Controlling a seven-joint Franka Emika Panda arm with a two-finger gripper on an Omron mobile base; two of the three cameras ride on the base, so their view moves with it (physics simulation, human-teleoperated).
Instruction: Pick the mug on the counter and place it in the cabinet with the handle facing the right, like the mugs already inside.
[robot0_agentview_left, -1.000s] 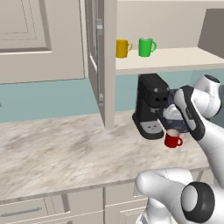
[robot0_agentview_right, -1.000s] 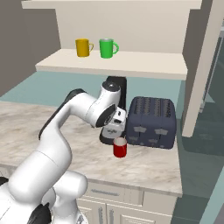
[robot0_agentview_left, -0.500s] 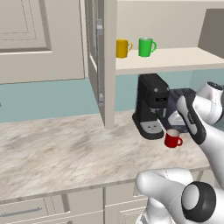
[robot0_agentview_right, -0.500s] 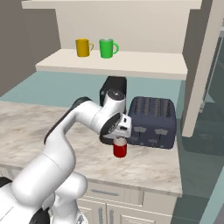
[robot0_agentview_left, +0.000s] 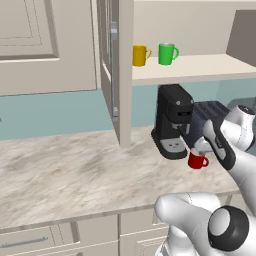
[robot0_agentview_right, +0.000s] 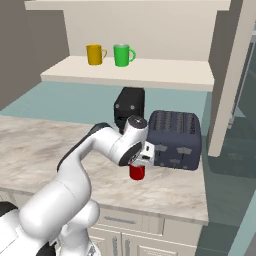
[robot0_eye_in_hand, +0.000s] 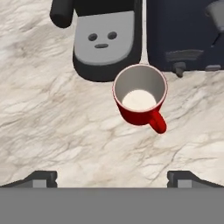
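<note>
Compared with a second before, the gripper (robot0_eye_in_hand: 111, 177) had been swung from beside the coffee machine (robot0_agentview_left: 172, 120) to a place above the counter on the near side of the red mug (robot0_eye_in_hand: 139, 98), and the wrist had been turned downward; the mug itself was found unmoved on the counter (robot0_agentview_left: 65, 175). The jaws were seen spread wide, with one dark fingertip at each lower corner of the hand view, and nothing was held between them. The mug was seen upright and untouched, its pale inside showing, with the handle (robot0_eye_in_hand: 157, 122) turned toward the gripper side and slightly to the right in the hand view.

The mug was set close in front of the coffee machine's grey drip tray (robot0_eye_in_hand: 104, 37) and just beside the dark toaster (robot0_agentview_right: 175, 140), so little room was left behind it. Bare marbled stone lay open on the near side, up to the counter's front edge, and a wide free stretch ran off to the left in the left base view.

Above, the cabinet (robot0_agentview_left: 115, 70) was seen with its door standing open edge-on, and the pale shelf (robot0_agentview_right: 130, 72) was exposed. The yellow mug (robot0_agentview_right: 95, 54) and the green mug (robot0_agentview_right: 122, 55) stood side by side near the shelf's left end, and much bare shelf was left to their right.
</note>
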